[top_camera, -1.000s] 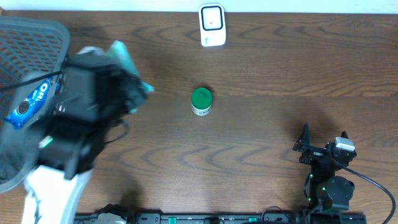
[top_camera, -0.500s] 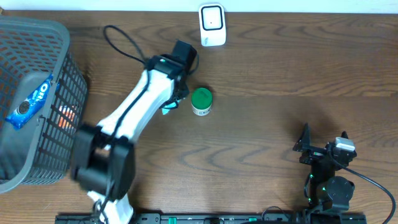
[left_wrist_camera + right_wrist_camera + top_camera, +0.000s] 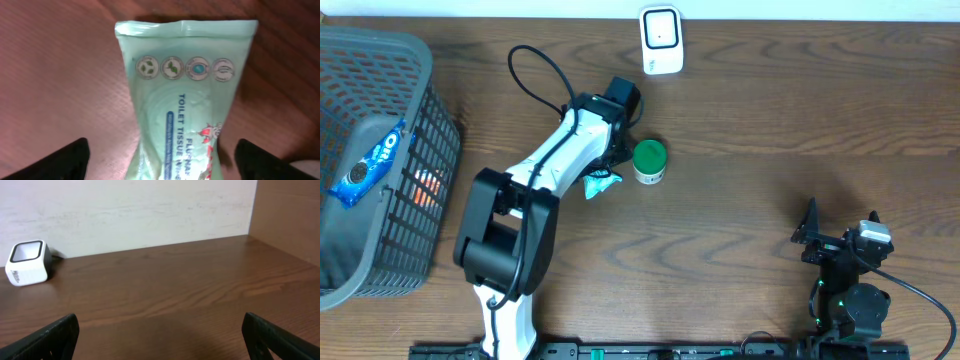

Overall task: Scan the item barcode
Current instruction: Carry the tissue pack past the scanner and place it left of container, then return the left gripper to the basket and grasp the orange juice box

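Note:
A pale green toilet tissue pack (image 3: 185, 100) lies flat on the wooden table, its printed face up. My left gripper (image 3: 162, 157) stands open over its near end, with a gap between each dark finger and the pack. From above, the pack (image 3: 601, 184) pokes out below the left gripper (image 3: 607, 160), just left of a green-lidded jar (image 3: 649, 160). The white scanner (image 3: 661, 40) stands at the table's back edge, also seen in the right wrist view as the scanner (image 3: 28, 262). My right gripper (image 3: 840, 232) rests open at the front right, holding nothing. No barcode shows on the pack.
A grey mesh basket (image 3: 420, 70) stands at the far left with a blue cookie packet (image 3: 365, 168) and an orange item inside. A black cable loops from the left arm (image 3: 535, 75). A pale wall (image 3: 125, 210) rises behind the table.
The left arm swung from the basket to the table's middle carrying the tissue pack, set it down beside the jar, and its jaws opened off it. The right arm stayed still.

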